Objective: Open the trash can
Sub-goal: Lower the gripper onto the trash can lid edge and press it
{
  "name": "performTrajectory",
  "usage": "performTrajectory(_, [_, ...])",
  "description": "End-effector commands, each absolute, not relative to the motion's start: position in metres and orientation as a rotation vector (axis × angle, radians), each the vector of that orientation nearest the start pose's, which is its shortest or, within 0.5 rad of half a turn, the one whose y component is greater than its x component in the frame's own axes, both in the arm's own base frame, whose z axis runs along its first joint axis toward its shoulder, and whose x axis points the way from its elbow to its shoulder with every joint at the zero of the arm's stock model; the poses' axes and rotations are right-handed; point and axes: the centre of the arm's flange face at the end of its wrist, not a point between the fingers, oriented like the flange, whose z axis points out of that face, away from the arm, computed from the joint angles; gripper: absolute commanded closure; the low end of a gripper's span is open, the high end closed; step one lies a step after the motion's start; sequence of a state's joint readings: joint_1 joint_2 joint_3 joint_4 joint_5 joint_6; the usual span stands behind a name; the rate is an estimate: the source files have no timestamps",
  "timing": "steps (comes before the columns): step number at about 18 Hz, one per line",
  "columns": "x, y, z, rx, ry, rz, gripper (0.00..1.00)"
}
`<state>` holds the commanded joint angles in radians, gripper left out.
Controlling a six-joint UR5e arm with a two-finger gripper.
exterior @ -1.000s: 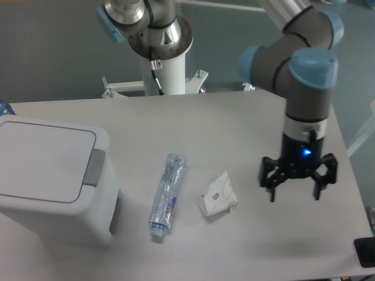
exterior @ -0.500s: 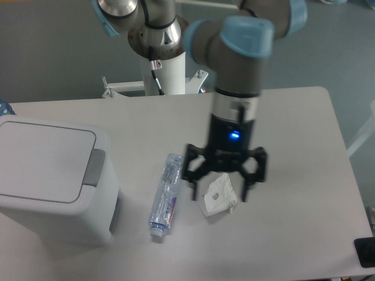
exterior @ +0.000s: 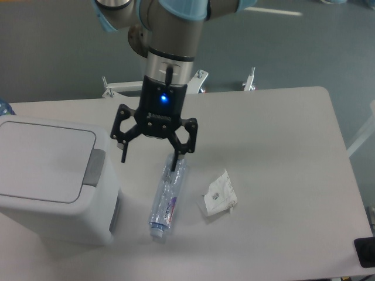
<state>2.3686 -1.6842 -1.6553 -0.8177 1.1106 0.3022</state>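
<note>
The trash can is a large white boxy bin at the left of the table. Its flat white lid is down, and the grey push tab sits on its right edge. My gripper hangs open and empty above the table, just right of the bin and a little above the tab's height. Its right fingertip is over the top end of a plastic bottle. It touches nothing.
A crushed clear plastic bottle lies right of the bin. A crumpled white wrapper lies further right. The arm's base post stands at the table's back edge. A dark object sits at the lower right corner.
The arm has swept left across the table, from the right side past the wrapper to a spot beside the bin. The gripper stayed open. Nothing on the table moved.
</note>
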Motion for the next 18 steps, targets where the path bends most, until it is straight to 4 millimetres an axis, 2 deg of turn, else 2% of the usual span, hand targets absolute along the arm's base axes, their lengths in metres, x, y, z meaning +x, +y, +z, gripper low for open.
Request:
performTrajectory(2, [-0.286, 0.535, 0.484, -2.401, -0.423, -0.125, 0.0])
performTrajectory(4, [-0.281, 0.55, 0.481, -2.409, -0.401, -0.134, 0.0])
performTrajectory(6, [-0.281, 0.552, 0.478, -2.413, -0.397, -0.137, 0.0])
performTrajectory(9, [-0.267, 0.555, 0.476, -2.423, -0.374, -0.15, 0.0])
performTrajectory(18, [-0.267, 0.557, 0.471, -2.429, -0.376, -0.155, 0.0])
